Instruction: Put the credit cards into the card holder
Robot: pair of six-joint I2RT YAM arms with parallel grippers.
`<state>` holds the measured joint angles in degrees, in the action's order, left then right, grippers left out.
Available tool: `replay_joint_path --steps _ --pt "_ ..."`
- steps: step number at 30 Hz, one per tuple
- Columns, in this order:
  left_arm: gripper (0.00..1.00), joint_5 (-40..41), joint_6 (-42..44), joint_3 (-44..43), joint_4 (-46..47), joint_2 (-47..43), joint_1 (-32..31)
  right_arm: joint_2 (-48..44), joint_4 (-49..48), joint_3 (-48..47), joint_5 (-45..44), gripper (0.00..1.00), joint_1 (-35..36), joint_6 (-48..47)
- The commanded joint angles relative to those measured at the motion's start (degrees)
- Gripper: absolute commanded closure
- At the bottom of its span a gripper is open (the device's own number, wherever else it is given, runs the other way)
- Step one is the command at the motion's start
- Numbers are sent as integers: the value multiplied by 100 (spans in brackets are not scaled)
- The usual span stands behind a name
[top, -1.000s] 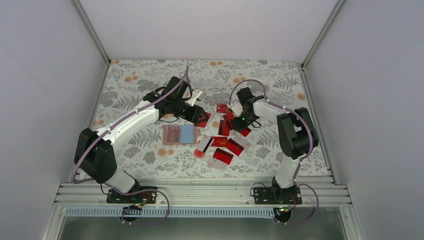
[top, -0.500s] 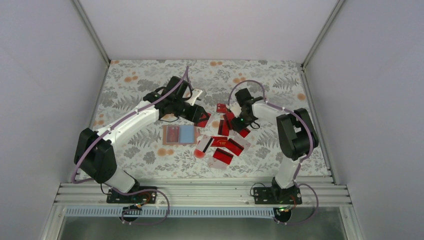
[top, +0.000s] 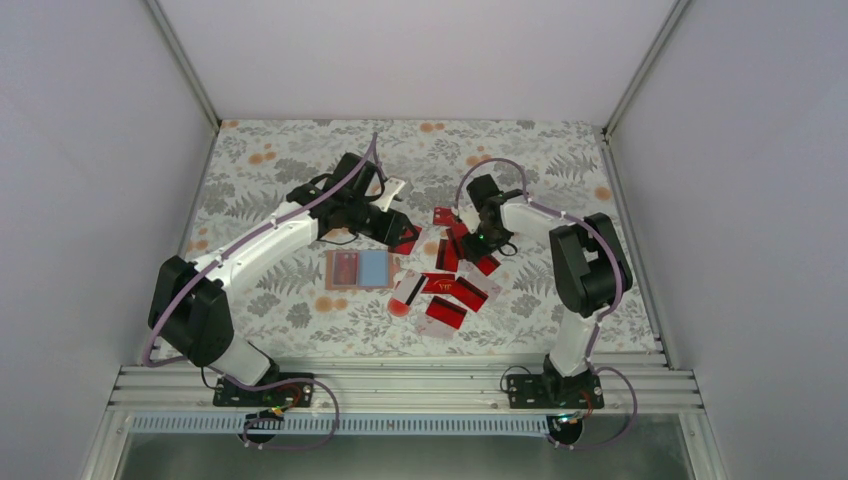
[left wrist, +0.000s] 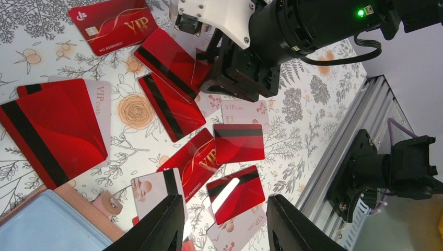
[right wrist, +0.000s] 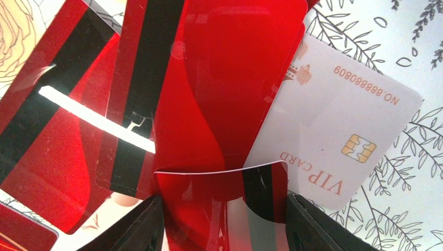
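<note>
The right pincer [right wrist: 224, 219] is closed part way on a thin shiny red card with a black stripe [right wrist: 261, 193]. It pinches the card by its two side edges, so the card bows a little, right over the heap of thin red and pale plastic credit cards [top: 455, 285] in the middle of the flowery table [top: 560, 170]. The left pincer [left wrist: 224, 222] is about half open with nothing in it, and it hangs between the heap and the far right corner of the small tan leather card holder [top: 358, 269]. The card holder lies open and flat just left of the heap, light blue inside facing up, with what looks like one reddish card in its left half. I think the step now is picking one card off the heap. Next the card should be lifted clear, carried left and slid into the holder, with a firm grip because it looks thin and slippery. Other cards lie under it, like the white card with gold letters [right wrist: 334, 130], so they could get dragged along. The two arms are close together here, so room is tight; there is more bare table on the far side and on the right, before the grey walls [top: 720, 200]
</note>
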<state>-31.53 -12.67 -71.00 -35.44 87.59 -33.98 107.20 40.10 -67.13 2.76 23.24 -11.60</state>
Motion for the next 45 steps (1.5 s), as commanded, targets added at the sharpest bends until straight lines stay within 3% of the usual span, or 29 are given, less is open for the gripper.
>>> replay_joint_path --steps 1,32,45 --pt "58 -90 -33 -85 98 11 3 451 -61 125 -210 58 110 297" --pt "59 170 -467 -23 478 40 -5 -758 -277 -7 206 57 110 1500" --pt "58 278 -1042 333 1103 -41 -40 -1569 -540 90 481 58 110 2900"
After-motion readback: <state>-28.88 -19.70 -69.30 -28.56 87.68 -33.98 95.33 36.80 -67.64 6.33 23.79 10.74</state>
